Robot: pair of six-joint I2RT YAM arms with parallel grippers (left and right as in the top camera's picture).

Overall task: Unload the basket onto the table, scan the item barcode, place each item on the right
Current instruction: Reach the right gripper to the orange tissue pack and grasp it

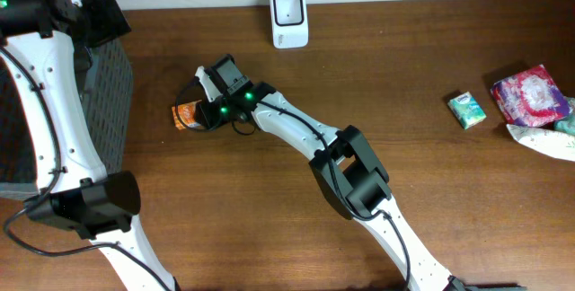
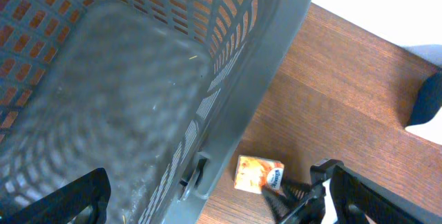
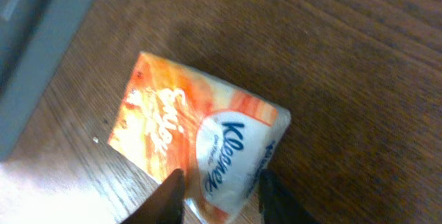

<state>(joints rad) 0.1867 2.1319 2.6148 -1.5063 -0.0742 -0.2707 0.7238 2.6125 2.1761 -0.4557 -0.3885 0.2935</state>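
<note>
Pinched only at its 3 o'clock end by the right hand (image 3: 221,180), the pack (image 3: 197,137) could be dropped when lifted.

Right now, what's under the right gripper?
An orange Kleenex pack lies flat on the table, one end between the jaws of the right gripper. Its underside, and any barcode there, is hidden.
</note>
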